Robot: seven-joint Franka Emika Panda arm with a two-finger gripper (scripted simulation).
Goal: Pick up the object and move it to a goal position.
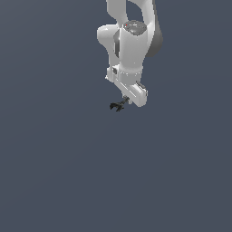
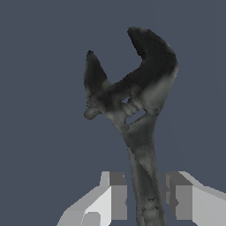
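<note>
In the exterior view, the white arm (image 1: 129,45) reached down from the upper edge, and its end effector (image 1: 128,99) hung over a plain dark grey surface. A tiny black wrench (image 1: 118,105) stuck out from the end effector, its forked head pointing away from the arm toward the exterior view's left. No goal marker and no container showed anywhere.

In the wrist view, the wrench (image 2: 132,114) filled most of the picture. Its long axis ran straight out from the end effector (image 2: 145,198), handle end between the two grey fingers (image 2: 118,194) and open jaw end farthest from them. The fingers stood narrow, close on either side of the handle; one looked to be touching it, the other showed a thin gap, so a firm hold seemed likely but not certain.
</note>
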